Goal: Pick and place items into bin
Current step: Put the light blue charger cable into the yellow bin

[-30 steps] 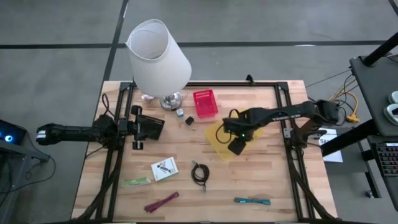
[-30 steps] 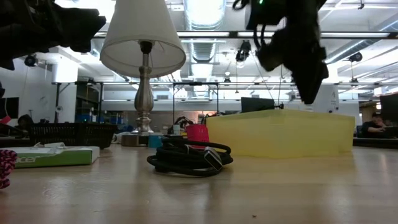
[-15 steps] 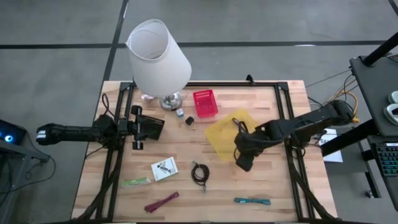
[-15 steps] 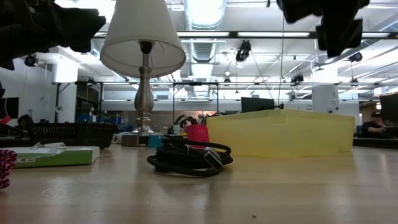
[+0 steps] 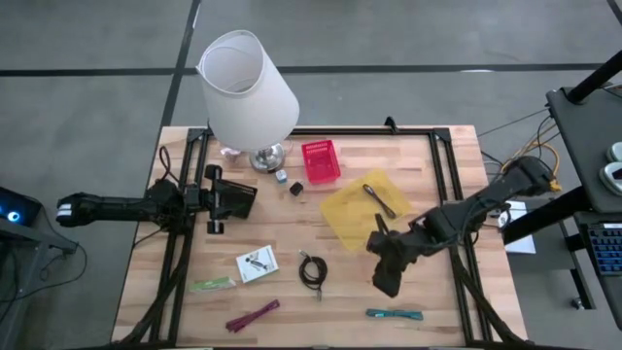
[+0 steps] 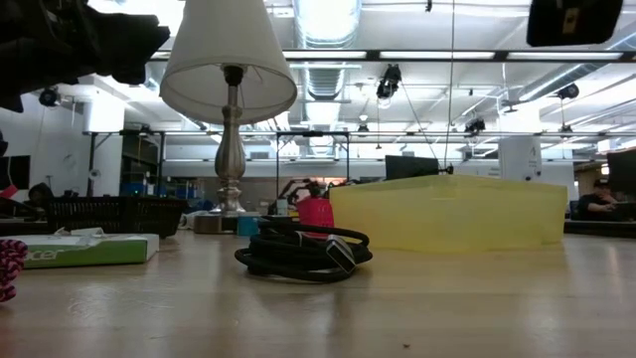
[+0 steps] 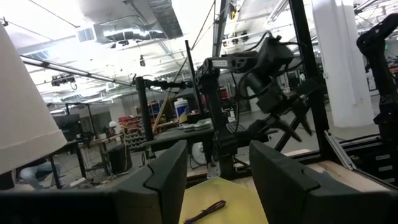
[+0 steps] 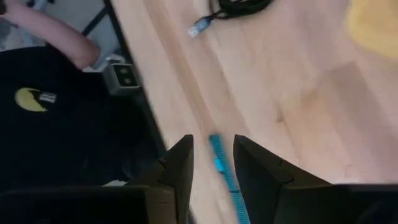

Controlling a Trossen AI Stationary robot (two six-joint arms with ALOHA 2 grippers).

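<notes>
Yellow is the bin (image 5: 355, 216) you are filling, a shallow tray lying just right of the counter's (image 5: 428, 160) centre, and it already has one dark tie (image 5: 379, 199) resting in its upper part. Your right gripper (image 5: 386, 275) hangs above the wood at about five o'clock from the bin, just outside its lower corner. Its fingers stand a little apart with nothing between them, and in the right wrist view the teal tie (image 8: 222, 169) shows through that gap on the boards beyond.

From overhead, that teal tie (image 5: 395, 314) lies at six o'clock from the gripper, near the counter's front edge. The black coiled cable (image 5: 312, 270) sits at nine o'clock from the gripper, well apart from it. Further along at nine o'clock from the cable is the white card packet (image 5: 257, 263), and the green strip (image 5: 212, 285) lies at about eight o'clock from the packet. The maroon tie (image 5: 253, 314) lies at about six o'clock from the packet, near the front edge.

Your left gripper (image 5: 216, 199) waits at the counter's left side, at seven o'clock from the white lamp (image 5: 247, 92), its fingers parted and holding nothing. A red basket (image 5: 320, 161) stands at eleven o'clock from the bin, with a tiny dark cube (image 5: 295, 189) just beside its lower left corner.
</notes>
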